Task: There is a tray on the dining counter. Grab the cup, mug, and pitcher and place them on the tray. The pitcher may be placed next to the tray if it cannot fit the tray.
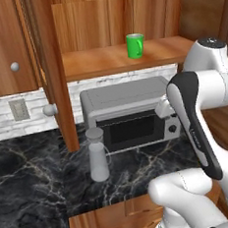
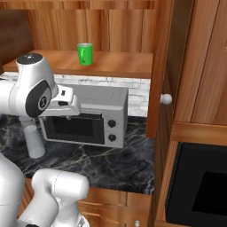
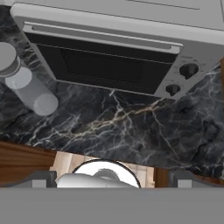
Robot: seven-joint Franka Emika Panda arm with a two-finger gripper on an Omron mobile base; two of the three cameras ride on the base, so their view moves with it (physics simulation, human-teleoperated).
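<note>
Left base view pitcher [image 1: 97, 157]: tall, pale grey, narrowed neck, upright on black marble counter [image 1: 29, 183], in front of toaster oven's left end
Mug [image 1: 135, 46]: green, on wooden shelf [image 1: 106, 60]
Gripper [image 3: 112, 181]: jaws spread wide, holding nothing

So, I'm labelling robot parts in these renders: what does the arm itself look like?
The arm is built of glossy white rounded segments with a dark grey cap on the upper joint and a black band down its forearm link. A round dark joint face shows in the right base view. No loose cables show.

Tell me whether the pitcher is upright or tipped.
Upright: the pitcher stands on its base on the black counter, neck up.
</note>
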